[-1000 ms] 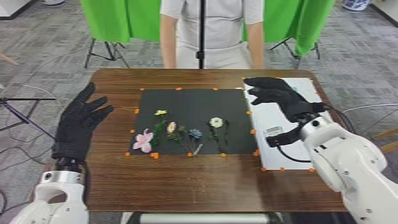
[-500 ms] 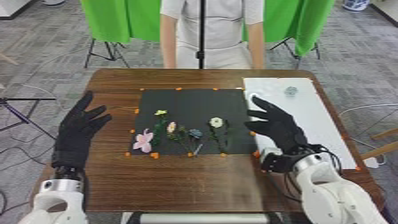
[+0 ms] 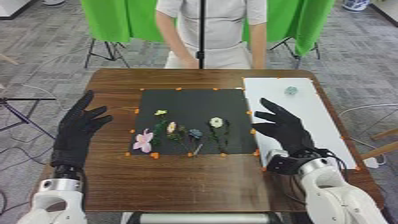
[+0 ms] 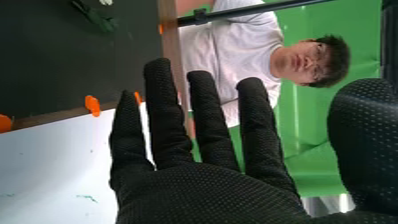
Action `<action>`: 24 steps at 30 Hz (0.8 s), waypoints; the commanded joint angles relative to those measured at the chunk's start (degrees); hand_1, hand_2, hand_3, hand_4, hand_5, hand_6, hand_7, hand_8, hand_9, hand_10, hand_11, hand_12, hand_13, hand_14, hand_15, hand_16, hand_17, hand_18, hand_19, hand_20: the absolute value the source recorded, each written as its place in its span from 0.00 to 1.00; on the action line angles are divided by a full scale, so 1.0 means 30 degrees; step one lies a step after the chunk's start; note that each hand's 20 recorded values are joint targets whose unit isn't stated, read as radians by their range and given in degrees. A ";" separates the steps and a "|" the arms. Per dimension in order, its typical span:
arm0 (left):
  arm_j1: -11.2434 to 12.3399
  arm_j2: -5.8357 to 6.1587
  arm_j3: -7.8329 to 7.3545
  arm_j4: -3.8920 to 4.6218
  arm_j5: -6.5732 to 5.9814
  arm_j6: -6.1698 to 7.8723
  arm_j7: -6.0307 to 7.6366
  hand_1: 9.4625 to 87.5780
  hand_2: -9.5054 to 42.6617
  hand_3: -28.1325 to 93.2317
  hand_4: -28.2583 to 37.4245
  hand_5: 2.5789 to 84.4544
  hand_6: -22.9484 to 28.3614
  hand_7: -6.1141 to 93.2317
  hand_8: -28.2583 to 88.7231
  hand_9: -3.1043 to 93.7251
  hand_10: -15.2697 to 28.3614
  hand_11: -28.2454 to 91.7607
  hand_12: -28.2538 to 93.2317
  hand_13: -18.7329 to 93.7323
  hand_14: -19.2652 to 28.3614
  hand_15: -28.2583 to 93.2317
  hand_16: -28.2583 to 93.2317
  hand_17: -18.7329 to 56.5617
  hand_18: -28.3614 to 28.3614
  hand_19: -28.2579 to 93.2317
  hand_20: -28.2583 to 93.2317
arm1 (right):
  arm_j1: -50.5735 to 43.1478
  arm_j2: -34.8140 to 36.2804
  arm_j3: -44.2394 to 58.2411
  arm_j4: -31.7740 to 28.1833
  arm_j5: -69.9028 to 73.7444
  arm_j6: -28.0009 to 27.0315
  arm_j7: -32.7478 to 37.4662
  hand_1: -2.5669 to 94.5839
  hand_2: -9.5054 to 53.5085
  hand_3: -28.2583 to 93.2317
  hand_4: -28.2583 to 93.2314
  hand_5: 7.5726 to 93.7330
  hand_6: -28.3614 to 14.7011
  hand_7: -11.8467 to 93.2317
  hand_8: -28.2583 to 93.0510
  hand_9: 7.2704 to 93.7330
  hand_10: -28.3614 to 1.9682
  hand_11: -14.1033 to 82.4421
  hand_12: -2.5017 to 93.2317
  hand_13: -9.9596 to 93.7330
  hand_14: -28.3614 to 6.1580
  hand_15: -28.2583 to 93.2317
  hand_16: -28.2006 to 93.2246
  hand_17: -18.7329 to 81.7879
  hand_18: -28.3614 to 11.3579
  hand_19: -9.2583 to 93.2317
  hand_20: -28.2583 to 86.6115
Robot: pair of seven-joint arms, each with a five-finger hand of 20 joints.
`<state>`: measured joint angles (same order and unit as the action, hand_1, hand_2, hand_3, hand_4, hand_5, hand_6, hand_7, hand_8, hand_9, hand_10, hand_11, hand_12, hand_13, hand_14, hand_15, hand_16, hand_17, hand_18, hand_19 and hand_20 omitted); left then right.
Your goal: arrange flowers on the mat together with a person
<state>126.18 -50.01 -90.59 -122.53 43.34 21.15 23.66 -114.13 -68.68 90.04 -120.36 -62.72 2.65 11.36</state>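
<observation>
Drawn back from the far end of the white sheet (image 3: 311,111), the right hand (image 3: 284,132) now hangs over its nearer part, empty, fingers extended and thumb apart. Well ahead of that hand sits a small pale-blue thing (image 3: 291,90). Flowers (image 3: 195,133) lie on the black mat (image 3: 180,103) between it and the left hand (image 3: 76,136), whose fingers are also extended.

Flower (image 4: 96,17) — cut off, right wrist view.
</observation>
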 commanded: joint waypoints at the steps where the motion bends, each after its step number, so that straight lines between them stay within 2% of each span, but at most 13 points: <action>1: 0.0205 0.0164 0.0146 -0.0019 -0.0215 0.0171 0.0176 0.15 0.21 0.87 0.00 0.34 0.50 0.16 0.17 0.39 0.76 0.45 0.32 0.40 0.94 0.69 0.15 0.16 0.91 0.63 0.38 | -0.0311 -0.0213 -0.0098 -0.0135 -0.0397 -0.0441 -0.0141 0.21 0.21 0.87 0.00 0.34 0.73 0.24 0.14 0.38 0.49 0.29 0.19 0.39 0.27 0.61 0.33 0.18 0.19 0.54 0.44; 5: 0.0185 0.0145 0.0235 0.0034 -0.0158 0.0064 0.0174 0.15 0.22 0.87 0.00 0.34 0.50 0.15 0.17 0.38 0.75 0.45 0.32 0.39 0.94 0.68 0.15 0.16 0.91 0.63 0.38 | -0.0223 -0.0212 -0.0095 -0.0113 -0.0329 -0.0471 -0.0208 0.20 0.21 0.87 0.00 0.34 0.73 0.24 0.14 0.38 0.50 0.29 0.19 0.39 0.27 0.61 0.33 0.18 0.19 0.54 0.44; 9: 0.0305 0.0270 0.0315 0.0021 -0.0327 0.0156 0.0332 0.15 0.22 0.87 0.00 0.34 0.50 0.15 0.17 0.38 0.75 0.45 0.32 0.39 0.93 0.67 0.15 0.16 0.92 0.62 0.38 | -0.0262 -0.0177 0.0014 -0.0064 -0.0131 -0.0597 -0.0268 0.20 0.21 0.87 0.00 0.34 0.73 0.24 0.14 0.39 0.49 0.29 0.19 0.39 0.27 0.61 0.33 0.18 0.19 0.54 0.44; 12: 0.0455 0.0243 0.0229 0.0025 -0.0474 -0.0103 0.0242 0.15 0.22 0.87 0.00 0.34 0.50 0.15 0.17 0.38 0.75 0.45 0.32 0.39 0.93 0.66 0.15 0.16 0.92 0.62 0.37 | -0.0309 -0.0058 0.0031 -0.0058 -0.0132 -0.0661 -0.0256 0.20 0.21 0.88 0.00 0.34 0.73 0.24 0.14 0.39 0.49 0.29 0.19 0.39 0.27 0.61 0.33 0.18 0.18 0.54 0.45; 13: 0.0466 0.0272 0.0228 0.0023 -0.0525 -0.0043 0.0235 0.15 0.22 0.87 0.00 0.34 0.50 0.15 0.17 0.38 0.75 0.45 0.32 0.39 0.92 0.66 0.15 0.17 0.93 0.62 0.37 | -0.0298 -0.0068 0.0055 -0.0054 -0.0103 -0.0701 -0.0215 0.20 0.21 0.88 0.00 0.34 0.73 0.24 0.14 0.39 0.49 0.29 0.19 0.39 0.27 0.61 0.33 0.18 0.18 0.54 0.45; 19: 0.0591 0.0268 0.0085 -0.0025 -0.0447 -0.0017 0.0219 0.15 0.22 0.87 0.00 0.33 0.50 0.15 0.17 0.37 0.75 0.44 0.32 0.39 0.92 0.64 0.16 0.19 0.96 0.61 0.35 | -0.0325 0.0044 0.0095 -0.0099 -0.0620 -0.0602 -0.0320 0.20 0.21 0.88 0.00 0.35 0.73 0.24 0.14 0.40 0.49 0.30 0.19 0.40 0.27 0.62 0.33 0.18 0.19 0.54 0.45; 24: 0.0685 0.0009 -0.0142 -0.0063 -0.0257 -0.0231 -0.0112 0.16 0.23 0.87 0.00 0.33 0.50 0.15 0.17 0.37 0.76 0.44 0.32 0.39 0.91 0.62 0.17 0.21 0.99 0.60 0.32 | -0.0292 0.0138 -0.0058 -0.0044 -0.0605 -0.0662 -0.0339 0.20 0.21 0.88 0.00 0.35 0.73 0.24 0.14 0.40 0.49 0.30 0.19 0.40 0.26 0.62 0.33 0.18 0.19 0.54 0.45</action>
<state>126.83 -49.10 -90.23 -122.55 42.29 21.10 24.42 -114.30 -68.67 90.20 -120.32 -63.50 0.86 11.10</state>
